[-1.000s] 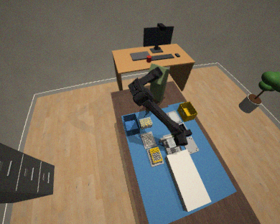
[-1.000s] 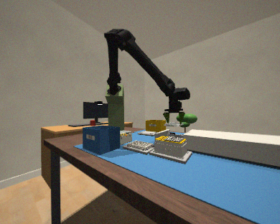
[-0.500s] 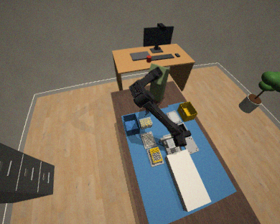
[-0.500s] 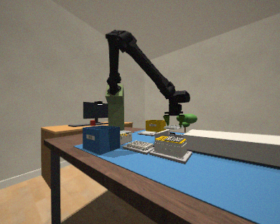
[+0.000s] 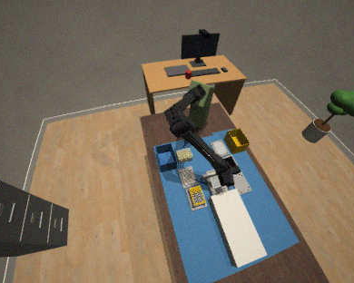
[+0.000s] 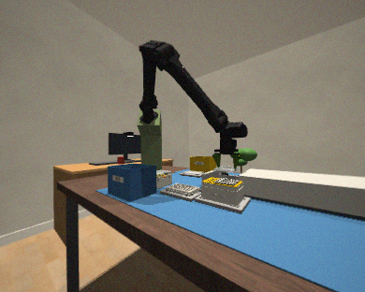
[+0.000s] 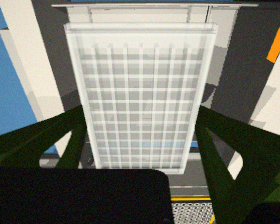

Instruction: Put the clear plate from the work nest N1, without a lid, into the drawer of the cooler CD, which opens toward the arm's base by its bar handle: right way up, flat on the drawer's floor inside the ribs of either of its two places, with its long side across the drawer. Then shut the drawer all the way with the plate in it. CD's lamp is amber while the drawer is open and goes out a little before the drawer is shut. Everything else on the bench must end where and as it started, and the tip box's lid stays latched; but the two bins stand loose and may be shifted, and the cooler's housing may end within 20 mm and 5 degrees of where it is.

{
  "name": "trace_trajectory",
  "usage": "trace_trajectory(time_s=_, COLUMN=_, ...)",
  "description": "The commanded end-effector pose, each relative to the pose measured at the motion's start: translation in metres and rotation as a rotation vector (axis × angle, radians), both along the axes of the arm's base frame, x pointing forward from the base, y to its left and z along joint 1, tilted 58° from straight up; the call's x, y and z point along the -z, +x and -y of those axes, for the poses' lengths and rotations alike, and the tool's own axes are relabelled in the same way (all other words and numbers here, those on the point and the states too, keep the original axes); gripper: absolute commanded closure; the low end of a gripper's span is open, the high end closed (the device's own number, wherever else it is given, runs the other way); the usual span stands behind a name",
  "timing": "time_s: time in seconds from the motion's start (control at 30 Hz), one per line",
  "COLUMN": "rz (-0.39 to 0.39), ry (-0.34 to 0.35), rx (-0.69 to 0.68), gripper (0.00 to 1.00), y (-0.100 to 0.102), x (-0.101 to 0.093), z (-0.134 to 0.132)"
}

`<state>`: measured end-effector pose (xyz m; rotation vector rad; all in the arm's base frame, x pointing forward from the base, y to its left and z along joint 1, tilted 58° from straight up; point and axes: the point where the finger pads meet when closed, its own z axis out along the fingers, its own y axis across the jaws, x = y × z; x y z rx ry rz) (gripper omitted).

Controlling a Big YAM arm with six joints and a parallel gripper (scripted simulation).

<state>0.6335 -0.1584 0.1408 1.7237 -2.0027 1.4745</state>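
My gripper is shut on the clear plate. Its green fingers press the plate's two long sides about halfway along their length. The plate is a clear grid of wells, right way up and with no lid. It hangs over the open drawer of the cooler CD, whose dark floor and pale ribs show below and beside it. An amber lamp is lit at the upper right. In the top and exterior views the gripper is low, at the cooler's near end.
A blue bin and a yellow bin stand near the back of the blue mat. A yellow-topped tip box, a rack and flat nests lie left of the gripper. A grey plate lies to its right.
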Motion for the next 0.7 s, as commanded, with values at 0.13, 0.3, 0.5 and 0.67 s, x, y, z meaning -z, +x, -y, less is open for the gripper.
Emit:
trace_trajectory(time_s=0.13, rz=0.0, ry=-0.004, rx=0.006, gripper=1.0, y=0.008, x=0.007, z=0.017)
trace_trajectory(time_s=0.3, rz=0.0, ry=-0.004, rx=0.006, gripper=1.0, y=0.011, x=0.011, z=0.022)
trace_trajectory(time_s=0.5, rz=0.001, ry=-0.004, rx=0.006, gripper=1.0, y=0.014, x=0.013, z=0.026)
trace_trajectory(time_s=0.67, rz=0.0, ry=-0.004, rx=0.006, gripper=1.0, y=0.016, x=0.017, z=0.031)
